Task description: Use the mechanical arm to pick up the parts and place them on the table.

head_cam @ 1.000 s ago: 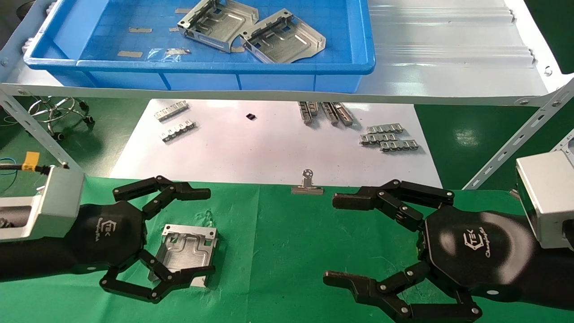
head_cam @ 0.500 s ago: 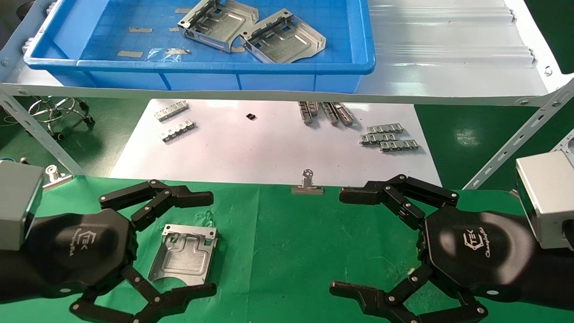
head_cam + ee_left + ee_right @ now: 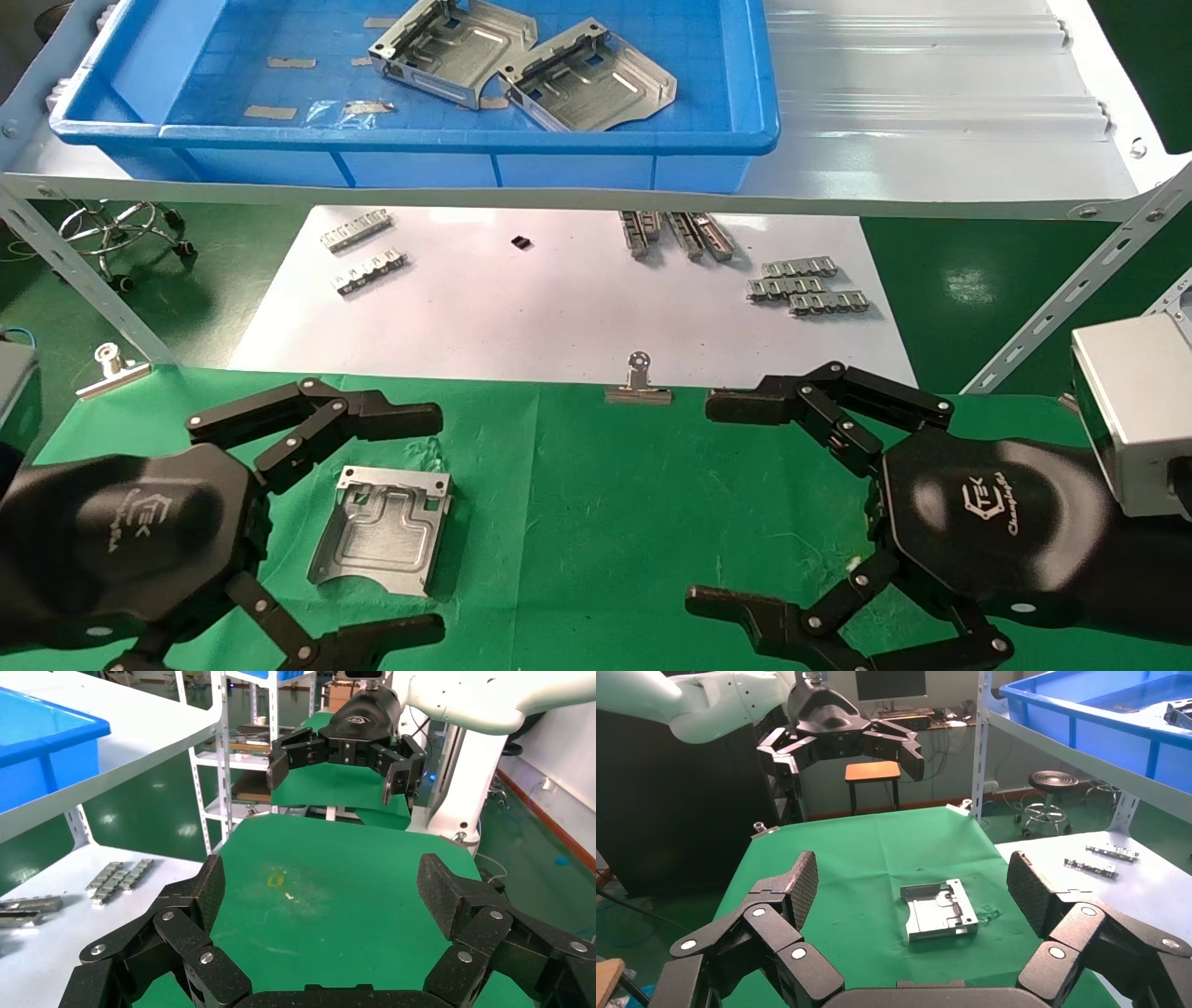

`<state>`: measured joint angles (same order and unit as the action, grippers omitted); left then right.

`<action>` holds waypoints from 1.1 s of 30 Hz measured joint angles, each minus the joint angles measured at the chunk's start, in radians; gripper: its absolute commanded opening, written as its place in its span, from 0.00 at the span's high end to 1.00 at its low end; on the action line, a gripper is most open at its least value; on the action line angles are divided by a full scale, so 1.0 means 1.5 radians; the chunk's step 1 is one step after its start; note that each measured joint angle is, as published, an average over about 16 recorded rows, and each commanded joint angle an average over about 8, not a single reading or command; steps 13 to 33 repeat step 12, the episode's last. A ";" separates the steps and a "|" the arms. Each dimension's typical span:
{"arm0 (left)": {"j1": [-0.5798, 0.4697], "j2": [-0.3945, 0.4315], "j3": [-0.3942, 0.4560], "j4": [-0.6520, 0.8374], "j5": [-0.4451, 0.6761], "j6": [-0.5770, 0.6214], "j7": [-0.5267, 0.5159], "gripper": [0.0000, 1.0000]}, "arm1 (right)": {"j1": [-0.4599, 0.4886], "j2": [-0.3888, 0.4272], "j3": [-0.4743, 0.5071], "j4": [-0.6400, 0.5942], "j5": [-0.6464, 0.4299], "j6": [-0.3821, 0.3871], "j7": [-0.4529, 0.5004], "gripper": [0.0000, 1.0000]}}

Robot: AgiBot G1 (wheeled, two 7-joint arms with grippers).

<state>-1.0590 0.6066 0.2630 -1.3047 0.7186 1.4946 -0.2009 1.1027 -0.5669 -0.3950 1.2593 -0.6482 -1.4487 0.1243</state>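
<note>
1. Our left gripper [image 3: 372, 527] hangs at about 8 o'clock in the head view, its linked black fingers spread wide and holding nothing. One part [image 3: 382, 529] lies flat on the cloth well below the two fingertips, but we see open space on both sides of it and no contact.

2. Our right gripper [image 3: 736, 503] sits at about 4 o'clock, equally wide open and empty, over bare cloth and well apart from the left one.

3. The table [image 3: 577, 503], covered in green cloth, fills the near half of the view. The cloth is wrinkled and soft, so we judge that a plate on it can skate a little if nudged sideways.

4. The blue bin [image 3: 745, 102] stands on the raised shelf at 12 o'clock, with two more parts [image 3: 521, 65] resting against each other near its right end.

5. The part on the cloth, also clear in the right wrist view [image 3: 939, 911], lies tray-side up, with its bent-up lips standing and its curved cut-out edge toward us.

6. On handling, we judge these plates light, rigid and slick. Bare polished metal gives the textured pads little friction on the flat faces, and the thin edges look sharp but not fragile.

7. We would take hold across two opposite upturned flanges, where the pads meet a vertical wall, rather than the curved cut-out edge.

8. The two in the bin overlap, so we expect the upper right one to lift more cleanly by its raised rim.
</note>
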 measured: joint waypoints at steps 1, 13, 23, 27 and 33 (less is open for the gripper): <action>0.000 0.000 0.000 0.001 0.000 0.000 0.001 0.00 | 0.000 0.000 0.000 0.000 0.000 0.000 0.000 0.00; -0.005 0.001 0.005 0.007 0.004 0.000 0.005 0.00 | 0.000 0.000 0.000 0.000 0.000 0.000 0.000 0.00; -0.005 0.001 0.005 0.007 0.004 0.000 0.005 0.00 | 0.000 0.000 0.000 0.000 0.000 0.000 0.000 0.00; -0.005 0.001 0.005 0.007 0.004 0.000 0.005 0.00 | 0.000 0.000 0.000 0.000 0.000 0.000 0.000 0.00; -0.005 0.001 0.005 0.007 0.004 0.000 0.005 0.00 | 0.000 0.000 0.000 0.000 0.000 0.000 0.000 0.00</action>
